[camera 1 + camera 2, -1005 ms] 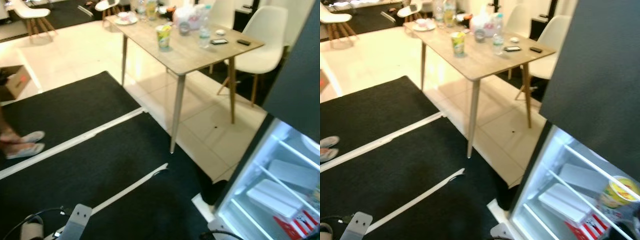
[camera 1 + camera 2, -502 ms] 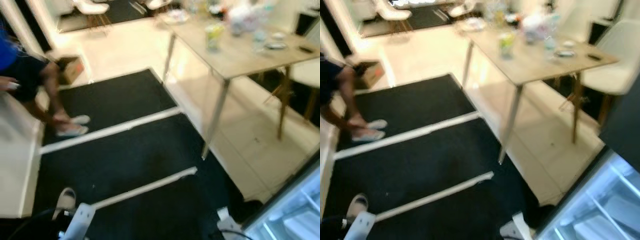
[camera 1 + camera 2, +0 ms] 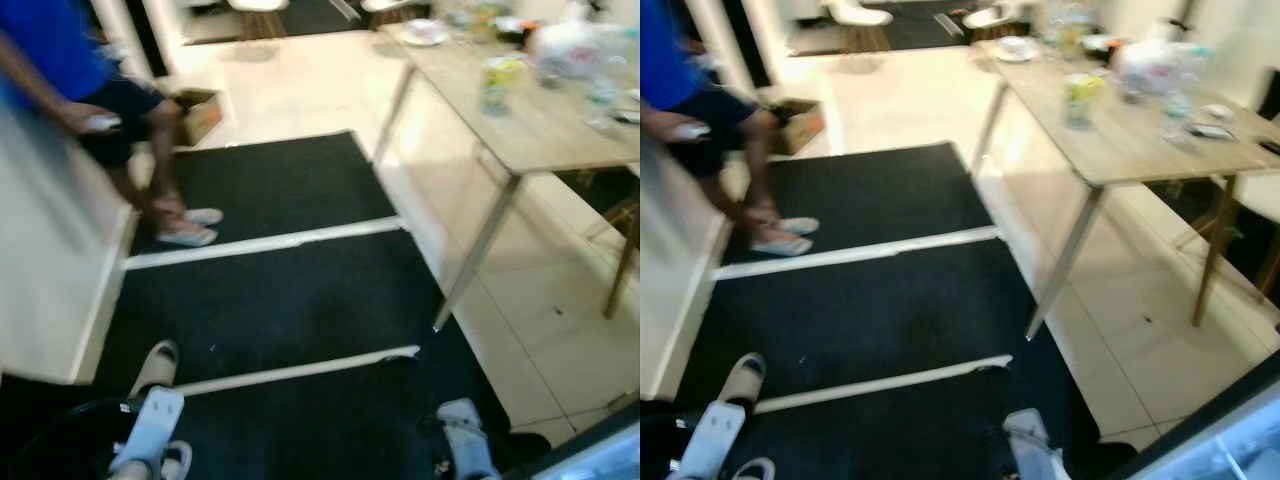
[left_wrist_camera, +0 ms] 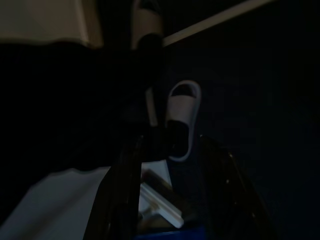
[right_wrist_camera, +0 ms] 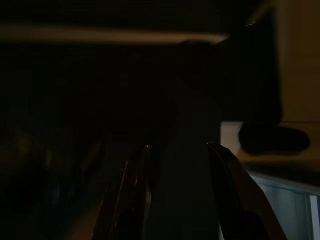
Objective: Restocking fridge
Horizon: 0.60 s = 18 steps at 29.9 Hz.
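A sliver of the lit fridge interior (image 3: 1240,445) shows at the bottom right corner, behind its dark door edge. On the wooden table (image 3: 545,130) at the upper right stand a green-and-yellow cup (image 3: 495,83), bottles and a white bag, all blurred. Both silver arms hang low by my sides, the left (image 3: 150,430) and the right (image 3: 462,445). In the dark left wrist view my left gripper (image 4: 171,140) is open over the black mat, nothing between its fingers. My right gripper (image 5: 177,147) is likewise open and holds nothing.
A person in a blue top (image 3: 55,55) and dark shorts stands at the left, slippered feet (image 3: 188,226) on the black mat (image 3: 280,300). Another pale slipper (image 3: 155,365) lies near my left arm. A cardboard box (image 3: 200,113), a white wall (image 3: 50,280) and chairs border the space.
The camera has swung left: the fridge has slid almost out at the right, the table has shifted right, and the person has come fully into view at the left.
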Tool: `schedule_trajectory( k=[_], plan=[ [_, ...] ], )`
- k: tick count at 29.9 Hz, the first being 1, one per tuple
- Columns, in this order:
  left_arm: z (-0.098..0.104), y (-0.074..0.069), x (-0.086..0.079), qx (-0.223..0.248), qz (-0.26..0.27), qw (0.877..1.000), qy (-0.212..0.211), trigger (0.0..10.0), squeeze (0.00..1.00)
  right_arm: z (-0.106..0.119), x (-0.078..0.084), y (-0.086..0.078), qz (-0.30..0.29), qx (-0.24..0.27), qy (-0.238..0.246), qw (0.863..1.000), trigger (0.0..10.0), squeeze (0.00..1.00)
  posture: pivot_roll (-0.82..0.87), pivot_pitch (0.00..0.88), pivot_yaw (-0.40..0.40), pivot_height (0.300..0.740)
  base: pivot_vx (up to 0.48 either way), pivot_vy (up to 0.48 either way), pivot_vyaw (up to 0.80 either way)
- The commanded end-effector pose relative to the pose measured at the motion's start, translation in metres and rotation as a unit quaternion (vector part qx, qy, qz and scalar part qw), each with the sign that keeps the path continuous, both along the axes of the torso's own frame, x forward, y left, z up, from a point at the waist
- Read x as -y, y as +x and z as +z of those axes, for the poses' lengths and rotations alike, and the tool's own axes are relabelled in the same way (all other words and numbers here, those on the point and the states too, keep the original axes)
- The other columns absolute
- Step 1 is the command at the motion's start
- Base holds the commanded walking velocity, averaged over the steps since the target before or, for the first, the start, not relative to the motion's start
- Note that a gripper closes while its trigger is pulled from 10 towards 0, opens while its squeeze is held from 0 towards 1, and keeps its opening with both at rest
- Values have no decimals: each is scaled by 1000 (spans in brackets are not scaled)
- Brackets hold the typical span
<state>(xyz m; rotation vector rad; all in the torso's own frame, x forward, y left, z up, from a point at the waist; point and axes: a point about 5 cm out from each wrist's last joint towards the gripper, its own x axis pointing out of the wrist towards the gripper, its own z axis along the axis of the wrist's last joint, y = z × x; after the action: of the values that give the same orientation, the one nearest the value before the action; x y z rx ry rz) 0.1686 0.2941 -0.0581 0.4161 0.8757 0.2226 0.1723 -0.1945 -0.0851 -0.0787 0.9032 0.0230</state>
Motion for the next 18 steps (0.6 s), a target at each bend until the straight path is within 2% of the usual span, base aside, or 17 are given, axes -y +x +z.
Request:
schedule_trajectory(
  k=[1, 2, 3, 4, 5, 6, 7, 8, 10, 11, 13, 14, 16, 17, 18],
  plan=[
    [15, 33, 9, 55, -19, 998, -14, 10000, 4, 4, 4, 7, -43, 25, 20, 999, 10000, 0, 68, 0, 22, 740, 0, 0, 0],
    [15, 33, 9, 55, -19, 998, -14, 10000, 4, 4, 4, 7, -43, 25, 20, 999, 10000, 0, 68, 0, 22, 740, 0, 0, 0],
    [21, 47, 18, 75, -38, 996, -19, 10000, 4, 8, 5, 12, -54, 38, 28, 997, 10000, 0, 48, 0, 28, 740, 0, 0, 0],
    [21, 47, 18, 75, -38, 996, -19, 10000, 4, 8, 5, 12, -54, 38, 28, 997, 10000, 0, 48, 0, 28, 740, 0, 0, 0],
    [27, 62, 28, 96, -65, 993, -22, 10000, 0, 11, 7, 18, -69, 53, 36, 996, 10000, 0, 38, 0, 32, 740, 0, 0, 0],
    [36, 82, 49, 128, -106, 985, -33, 10000, 0, 17, 11, 26, -94, 76, 48, 991, 10000, 0, 13, 0, 43, 740, 0, 0, 0],
    [36, 82, 49, 128, -106, 985, -33, 10000, 0, 17, 11, 26, -94, 76, 48, 991, 10000, 0, 13, 0, 43, 740, 0, 0, 0],
    [45, 97, 68, 155, -139, 977, -44, 10000, 4, 21, 14, 31, -118, 94, 60, 987, 10000, 0, 5, 0, 47, 740, 0, 0, 0],
    [58, 116, 96, 189, -179, 963, -62, 10000, 0, 25, 19, 37, -146, 112, 70, 980, 10000, 0, -15, 0, 63, 740, 0, 0, 0],
    [58, 116, 96, 189, -179, 963, -62, 10000, 0, 25, 19, 37, -146, 112, 70, 980, 10000, 0, -15, 0, 63, 740, 0, 0, 0],
    [72, 132, 126, 222, -227, 945, -83, 10000, 0, 26, 19, 38, -162, 118, 72, 977, 10000, 0, -26, 0, 80, 740, 0, 0, 0],
    [72, 132, 126, 222, -227, 945, -83, 10000, 0, 26, 19, 38, -162, 118, 72, 977, 10000, 0, -26, 0, 80, 740, 0, 0, 0],
    [82, 140, 143, 243, -260, 930, -88, 10000, 0, 25, 11, 38, -151, 117, 68, 979, 10000, 0, -20, 0, 73, 740, 0, 0, 0],
    [82, 140, 143, 243, -260, 930, -88, 10000, 0, 25, 11, 38, -151, 117, 68, 979, 10000, 0, -20, 0, 73, 740, 0, 0, 0],
    [87, 143, 145, 255, -263, 926, -88, 10000, 0, 24, 4, 38, -129, 113, 68, 983, 10000, 0, -1, 0, 62, 740, 0, 0, 0]
  ],
)
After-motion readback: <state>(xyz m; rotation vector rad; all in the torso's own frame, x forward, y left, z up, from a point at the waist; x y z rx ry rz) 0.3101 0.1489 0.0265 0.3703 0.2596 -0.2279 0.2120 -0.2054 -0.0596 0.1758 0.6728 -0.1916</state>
